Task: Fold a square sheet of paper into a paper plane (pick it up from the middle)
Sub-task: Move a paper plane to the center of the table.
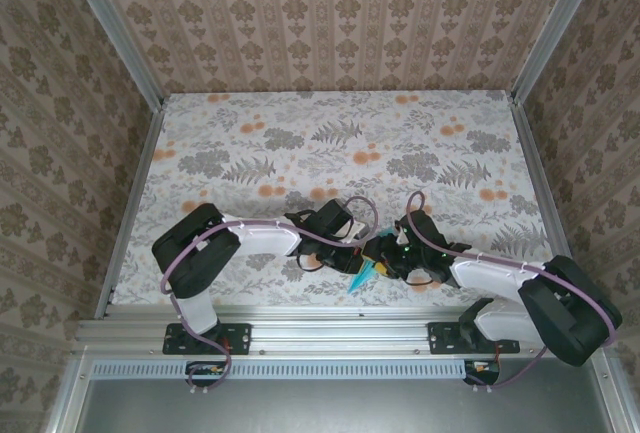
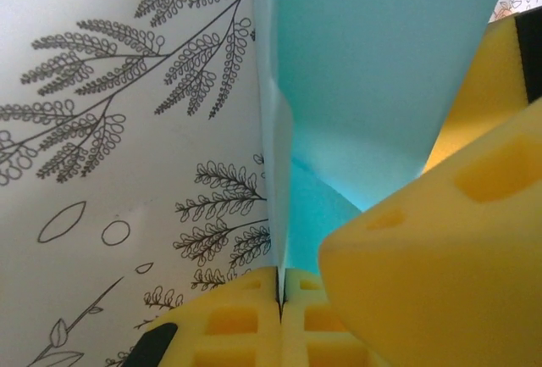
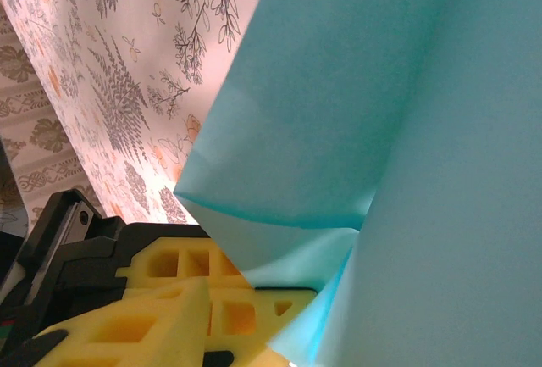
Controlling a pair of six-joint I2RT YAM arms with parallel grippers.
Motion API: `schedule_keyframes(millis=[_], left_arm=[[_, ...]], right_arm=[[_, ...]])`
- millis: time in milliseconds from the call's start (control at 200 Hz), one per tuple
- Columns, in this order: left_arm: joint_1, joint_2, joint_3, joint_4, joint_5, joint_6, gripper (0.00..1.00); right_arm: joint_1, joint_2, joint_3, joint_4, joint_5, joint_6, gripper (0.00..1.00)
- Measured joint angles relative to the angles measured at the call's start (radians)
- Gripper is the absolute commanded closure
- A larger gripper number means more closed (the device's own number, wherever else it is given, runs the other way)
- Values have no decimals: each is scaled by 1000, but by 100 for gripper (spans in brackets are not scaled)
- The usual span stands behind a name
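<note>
The paper plane (image 1: 362, 275) is a folded light turquoise piece held upright just above the table's near edge, between the two arms. My left gripper (image 1: 350, 253) is shut on its lower fold; in the left wrist view the yellow pads (image 2: 246, 325) press together with the paper plane (image 2: 373, 70) rising out of the seam. My right gripper (image 1: 388, 258) comes in from the right. One of its yellow fingers (image 2: 440, 248) lies in front of the paper and the other behind, with a gap between them. In the right wrist view the paper plane (image 3: 406, 130) hides one finger.
The floral tabletop (image 1: 330, 143) stretches away behind the grippers. Aluminium rails (image 1: 130, 203) and patterned walls close it in on three sides. The arm bases (image 1: 205, 338) sit on the near rail.
</note>
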Motion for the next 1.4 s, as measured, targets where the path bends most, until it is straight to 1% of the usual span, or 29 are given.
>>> schedule_keyframes(millis=[300, 500, 665, 1010, 1160, 1245, 1400], left_arm=[[0, -25, -21, 6, 13, -19, 99], [4, -29, -31, 18, 27, -37, 99], [13, -36, -42, 31, 44, -49, 99], [41, -68, -82, 107, 79, -96, 97], [45, -69, -89, 127, 82, -105, 94], [48, -78, -95, 131, 82, -105, 90], [71, -109, -111, 130, 81, -113, 75]], right_arm=[[19, 20, -7, 5, 5, 1, 65], [26, 37, -7, 5, 9, 1, 73], [32, 42, -7, -2, 18, -3, 76], [50, 42, 2, -14, 23, -16, 84], [55, 42, 25, -39, 27, -29, 91], [57, 42, 48, -76, 31, -51, 93], [58, 47, 132, -204, 50, -127, 96]])
